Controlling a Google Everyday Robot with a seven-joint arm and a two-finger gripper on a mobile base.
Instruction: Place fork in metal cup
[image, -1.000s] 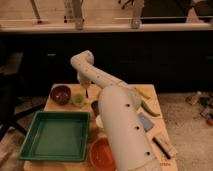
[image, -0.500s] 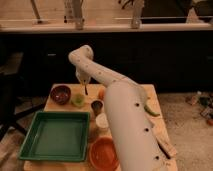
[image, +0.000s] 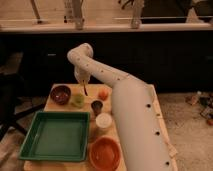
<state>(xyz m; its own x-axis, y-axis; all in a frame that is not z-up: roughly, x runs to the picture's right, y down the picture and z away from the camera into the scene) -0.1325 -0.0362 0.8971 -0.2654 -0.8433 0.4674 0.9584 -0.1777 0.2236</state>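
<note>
My gripper (image: 82, 80) hangs at the end of the white arm over the back left of the wooden table (image: 70, 90). A slim dark fork (image: 85, 90) hangs down from it, held clear of the tabletop. The fork's lower end is above the gap between the pale green cup (image: 77, 100) and an orange object (image: 103, 94). The small dark metal cup (image: 97, 106) stands upright on the table, a little to the right of the fork and nearer the front. A white cup (image: 103, 121) stands just in front of the metal cup.
A dark red bowl (image: 60, 94) sits at the table's back left. A large green tray (image: 57, 135) fills the front left. An orange bowl (image: 105, 153) is at the front. My white arm (image: 132, 125) covers the table's right side.
The arm has risen and the gripper is higher over the table's back than one second ago, with the fork hanging from it. The cups and bowls have not moved.
</note>
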